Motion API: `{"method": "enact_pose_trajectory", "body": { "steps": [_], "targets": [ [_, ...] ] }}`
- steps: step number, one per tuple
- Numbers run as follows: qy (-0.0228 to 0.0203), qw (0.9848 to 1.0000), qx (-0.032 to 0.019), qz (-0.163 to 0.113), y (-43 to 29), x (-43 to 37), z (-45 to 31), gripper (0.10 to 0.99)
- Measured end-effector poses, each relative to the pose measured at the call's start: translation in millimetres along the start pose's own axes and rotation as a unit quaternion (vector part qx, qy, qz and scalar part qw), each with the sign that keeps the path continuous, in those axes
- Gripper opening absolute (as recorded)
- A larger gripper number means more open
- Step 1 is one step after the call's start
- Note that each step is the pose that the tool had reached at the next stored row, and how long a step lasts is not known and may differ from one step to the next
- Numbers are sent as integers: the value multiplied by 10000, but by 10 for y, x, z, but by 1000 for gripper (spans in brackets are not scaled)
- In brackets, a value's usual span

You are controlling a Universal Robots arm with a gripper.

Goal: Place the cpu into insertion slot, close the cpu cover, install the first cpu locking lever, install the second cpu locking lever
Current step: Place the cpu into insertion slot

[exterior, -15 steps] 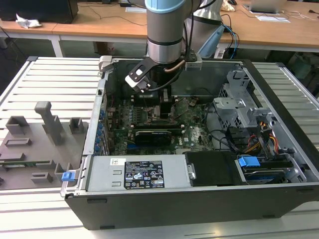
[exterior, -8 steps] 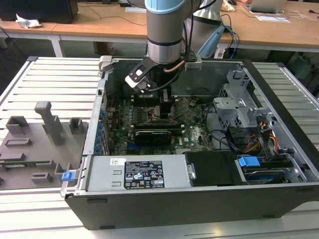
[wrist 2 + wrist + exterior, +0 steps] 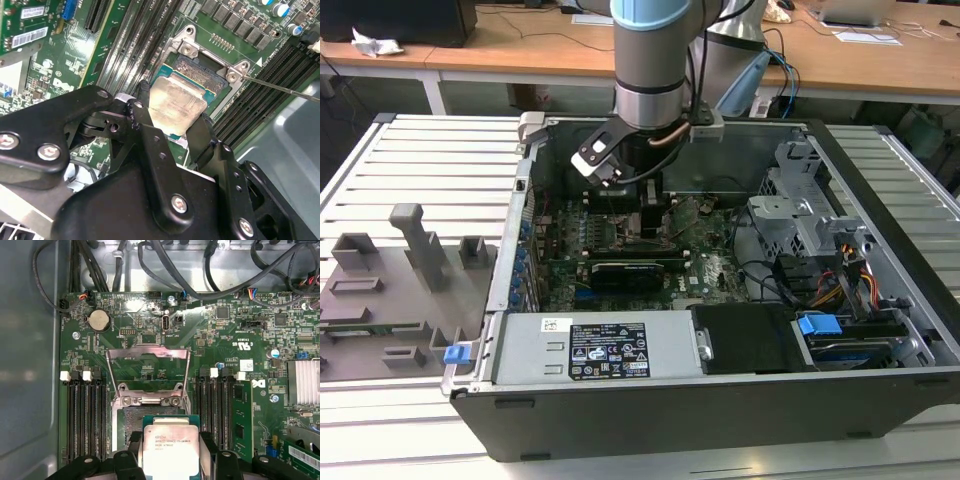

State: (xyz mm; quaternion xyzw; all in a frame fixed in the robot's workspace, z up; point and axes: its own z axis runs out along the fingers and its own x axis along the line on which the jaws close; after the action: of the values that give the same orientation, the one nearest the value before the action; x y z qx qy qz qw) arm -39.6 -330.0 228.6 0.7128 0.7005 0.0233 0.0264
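Gripper [image 3: 172, 110] pinching cpu [image 3: 169, 452] by opposite edges, 1 o'clock of power supply [image 3: 595, 350] in the exterior view; judged light, rigid, contacts fragile.

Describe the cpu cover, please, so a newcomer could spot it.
On the green motherboard, find the two banks of black memory slots. Between them, beside the dark insertion slot, the cpu cover is the one silver frame with a square window.
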Motion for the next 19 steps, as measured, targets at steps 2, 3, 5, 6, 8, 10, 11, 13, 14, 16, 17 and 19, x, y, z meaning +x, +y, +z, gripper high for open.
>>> {"method": "enact_pose_trajectory", "body": {
  "steps": [2, 3, 5, 6, 8, 10, 11, 13, 14, 16, 17, 19],
  "targets": [
    [0, 10000, 0, -7, -8, 6, 22, 537],
    [0, 10000, 1, -27, -10, 16, 34, 537],
    [4, 10000, 0, -54, -11, 23, 47, 537],
    [4, 10000, 0, -60, -12, 23, 52, 537],
    [4, 10000, 0, -60, -13, 23, 60, 537],
    [3, 10000, 0, -60, -14, 24, 68, 537],
    [3, 10000, 0, -60, -15, 24, 72, 537],
    [4, 10000, 0, -60, -15, 25, 78, 537],
    [4, 10000, 0, -60, -17, 26, 80, 537],
    [5, 10000, 0, -61, -19, 29, 91, 537],
    [4, 10000, 0, -61, -20, 31, 100, 537],
    [3, 10000, 0, -60, -21, 34, 108, 537]
  ]
}}
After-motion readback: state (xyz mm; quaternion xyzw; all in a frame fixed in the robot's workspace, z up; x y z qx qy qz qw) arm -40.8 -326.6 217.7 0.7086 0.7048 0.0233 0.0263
